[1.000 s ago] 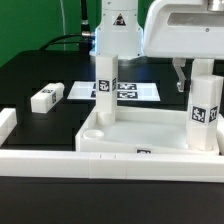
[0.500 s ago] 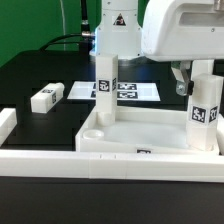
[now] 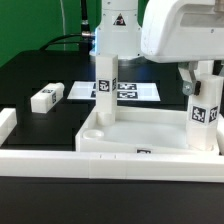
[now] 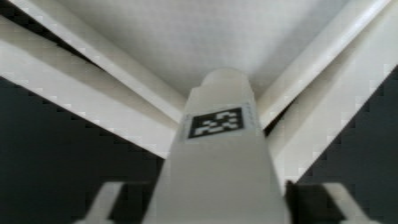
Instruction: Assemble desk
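- Change since a second ago: my gripper [image 3: 200,78] has slid along the exterior view's right side and closed in around the right-hand leg; parts on the table have not shifted.
- Table [image 3: 30,75]: flat matt black surface carrying every part.
- Desk panel [image 3: 140,128]: white moulded plastic, rectangular, raised rim, lying socket-side up at the table's near edge so legs can go in from above. An open round socket [image 3: 95,132] shows at its near corner on the exterior view's left.
- Marker board [image 3: 140,92]: thin flat white sheet with printed tags, at the table's far edge behind the panel.
- Upright leg [image 3: 104,85]: square-section, white, tagged, standing at the panel's far left corner.
- Right-hand leg [image 3: 204,112]: same form, upright at the panel's right corner. In the wrist view, this leg [image 4: 221,130] runs up between my fingers [image 4: 103,200], jaws narrow on either side; whether they already press it I cannot tell.
- Loose leg [image 3: 46,97]: lying flat near the table's left edge, awaiting its turn.
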`<action>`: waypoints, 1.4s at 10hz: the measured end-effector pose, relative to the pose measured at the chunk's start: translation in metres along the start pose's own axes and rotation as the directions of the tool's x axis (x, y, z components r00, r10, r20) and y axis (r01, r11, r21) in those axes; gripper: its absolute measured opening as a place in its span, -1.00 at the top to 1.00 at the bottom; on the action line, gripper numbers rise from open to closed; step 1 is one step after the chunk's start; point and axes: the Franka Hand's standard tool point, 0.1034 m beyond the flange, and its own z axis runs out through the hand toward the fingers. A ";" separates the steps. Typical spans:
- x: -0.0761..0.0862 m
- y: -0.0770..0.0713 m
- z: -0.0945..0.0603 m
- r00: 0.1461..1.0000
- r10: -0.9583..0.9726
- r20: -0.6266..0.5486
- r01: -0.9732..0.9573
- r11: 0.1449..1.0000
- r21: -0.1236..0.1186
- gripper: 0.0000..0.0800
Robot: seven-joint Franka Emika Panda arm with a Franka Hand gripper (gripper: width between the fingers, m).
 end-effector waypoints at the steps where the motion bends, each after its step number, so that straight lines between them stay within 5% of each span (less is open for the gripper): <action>1: 0.000 0.000 0.000 1.000 0.000 0.000 0.000 1.000 0.000 0.27; 6: -0.002 0.008 0.001 0.920 0.392 0.002 -0.392 0.920 0.007 0.27; 10: -0.003 0.008 0.000 0.699 0.715 0.025 -0.716 0.698 0.026 0.27; 14: -0.003 0.007 0.002 0.454 0.890 0.034 -0.891 0.454 0.018 0.27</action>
